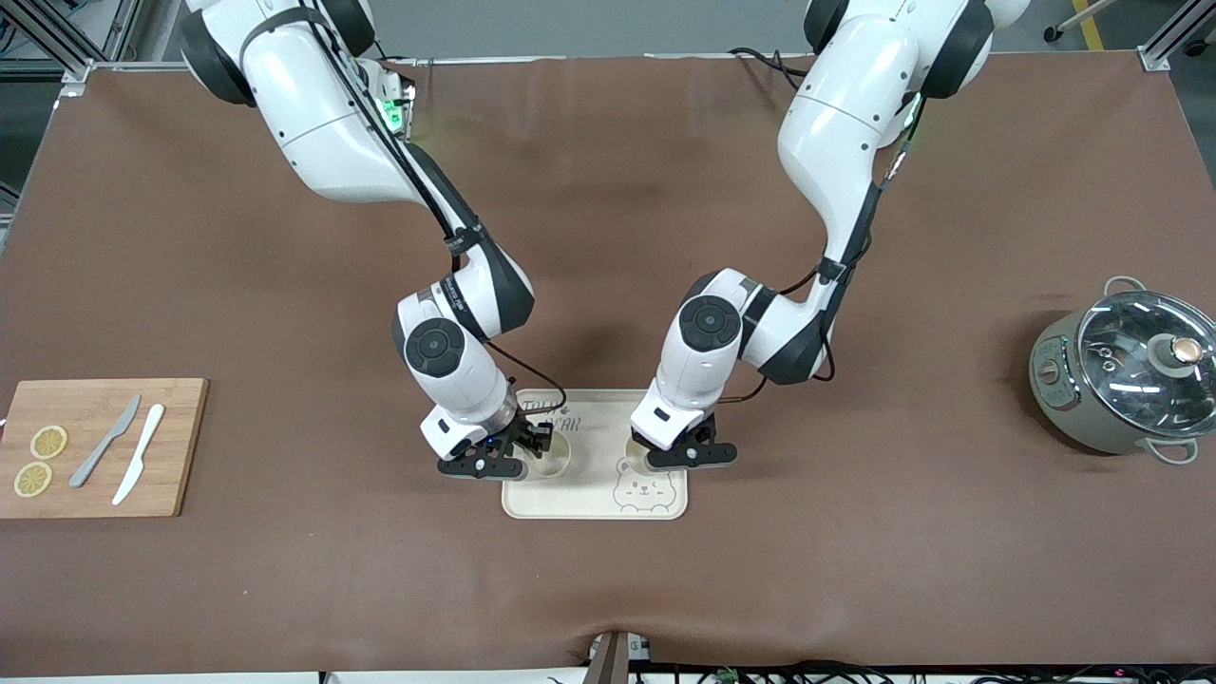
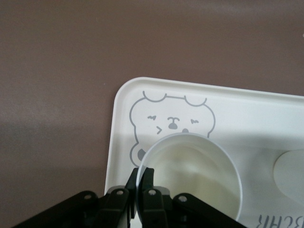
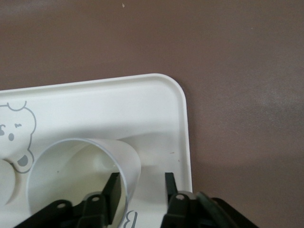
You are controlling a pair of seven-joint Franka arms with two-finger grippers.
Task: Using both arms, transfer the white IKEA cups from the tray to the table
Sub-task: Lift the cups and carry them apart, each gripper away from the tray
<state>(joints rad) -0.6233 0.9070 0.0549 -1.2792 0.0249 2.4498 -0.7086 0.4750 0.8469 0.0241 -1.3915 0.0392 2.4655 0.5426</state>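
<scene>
Lettering on the bear-printed tray (image 1: 595, 503) is partly hidden by the arms. Both white cups stand on it: the left gripper (image 2: 140, 190) pinches one cup's (image 2: 190, 175) rim; the right gripper (image 3: 142, 187) straddles the other cup's (image 3: 80, 175) wall, fingers apart. Cutting board (image 1: 95, 446) and lidded pot (image 1: 1126, 375) sit at the table's ends.

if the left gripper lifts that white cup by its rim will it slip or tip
Probably some of both. The left gripper pinches only one side of the cup, off-centre, so it may tilt as it rises. Its thin, smooth-looking wall suggests a light but slippery hold. On the tray, its round, tapered shape would likely roll if dropped.
</scene>
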